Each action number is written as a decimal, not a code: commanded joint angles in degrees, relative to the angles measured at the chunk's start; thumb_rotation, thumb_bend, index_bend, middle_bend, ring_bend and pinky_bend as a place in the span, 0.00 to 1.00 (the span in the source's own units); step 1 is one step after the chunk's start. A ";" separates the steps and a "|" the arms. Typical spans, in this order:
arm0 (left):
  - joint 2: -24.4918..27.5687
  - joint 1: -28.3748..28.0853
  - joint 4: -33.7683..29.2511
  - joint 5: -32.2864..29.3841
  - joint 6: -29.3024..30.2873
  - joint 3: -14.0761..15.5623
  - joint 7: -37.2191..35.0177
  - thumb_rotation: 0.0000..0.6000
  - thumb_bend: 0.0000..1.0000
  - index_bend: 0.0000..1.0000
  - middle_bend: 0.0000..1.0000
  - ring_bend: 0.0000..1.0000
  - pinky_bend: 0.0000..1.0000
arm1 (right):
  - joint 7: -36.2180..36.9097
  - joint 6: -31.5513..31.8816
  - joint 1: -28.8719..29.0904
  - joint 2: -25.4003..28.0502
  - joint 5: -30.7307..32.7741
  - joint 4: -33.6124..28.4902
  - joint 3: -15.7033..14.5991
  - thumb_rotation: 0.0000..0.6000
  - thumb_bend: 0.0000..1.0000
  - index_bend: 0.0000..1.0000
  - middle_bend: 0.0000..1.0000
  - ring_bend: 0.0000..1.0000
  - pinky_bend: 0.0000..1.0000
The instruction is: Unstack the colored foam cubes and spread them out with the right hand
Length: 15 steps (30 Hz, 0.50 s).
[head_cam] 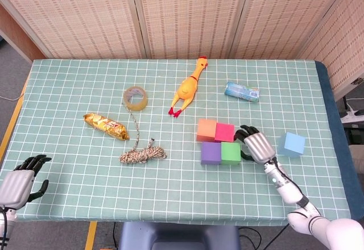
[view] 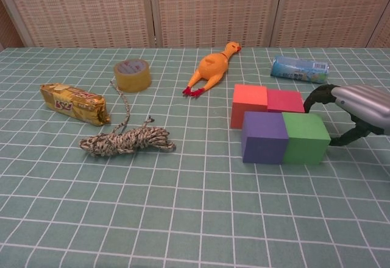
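Head view, whole table (head_cam: 68, 85): it alone records the light blue cube (head_cam: 291, 144), lying by itself at 3 o'clock of the right hand (head_cam: 256, 144), apart from it, and the left hand (head_cam: 21, 177) at the table's near left corner, fingers loosely curled, nothing in them, resting well away from everything. Chest view, low and close: it omits both of those but shows the side faces of the four grouped cubes and the gap under the right hand's arched dark fingers (view: 317, 94). Cube group, one layer, packed square and touching: orange cube (head_cam: 206, 129) at 10 o'clock, pink cube (head_cam: 224, 132) at 2 o'clock, purple cube (head_cam: 211, 153) at 7 o'clock, green cube (head_cam: 230, 152) at 5 o'clock. Right hand: at 3 o'clock of the group, fingers parted and curved toward the pink and green cubes, fingertips at or against their right faces; contact cannot be confirmed; nothing grasped. Other items: rubber chicken (head_cam: 188, 87) at 11 o'clock of the cubes, blue packet (head_cam: 242, 91) at 1 o'clock, tape roll (head_cam: 136, 98), gold snack bar (head_cam: 105, 125) and rope bundle (head_cam: 143, 154) off toward 9 o'clock.
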 commanded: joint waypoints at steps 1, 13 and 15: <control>0.00 -0.02 0.05 -0.08 -0.03 -0.03 -0.04 1.00 0.46 0.21 0.16 0.15 0.36 | 2.43 -1.68 0.48 -0.17 -0.36 0.19 -1.13 1.00 0.21 0.30 0.19 0.06 0.25; -0.04 -0.13 0.02 -0.20 -0.25 0.02 0.18 1.00 0.46 0.21 0.16 0.15 0.36 | 8.01 -1.94 0.45 3.80 -2.61 -5.14 -4.62 1.00 0.13 0.09 0.01 0.00 0.16; -0.06 -0.17 -0.01 -0.27 -0.35 0.03 0.25 1.00 0.46 0.21 0.16 0.15 0.36 | 7.60 -0.69 0.09 4.50 -2.94 -6.23 -4.78 1.00 0.13 0.09 0.01 0.00 0.16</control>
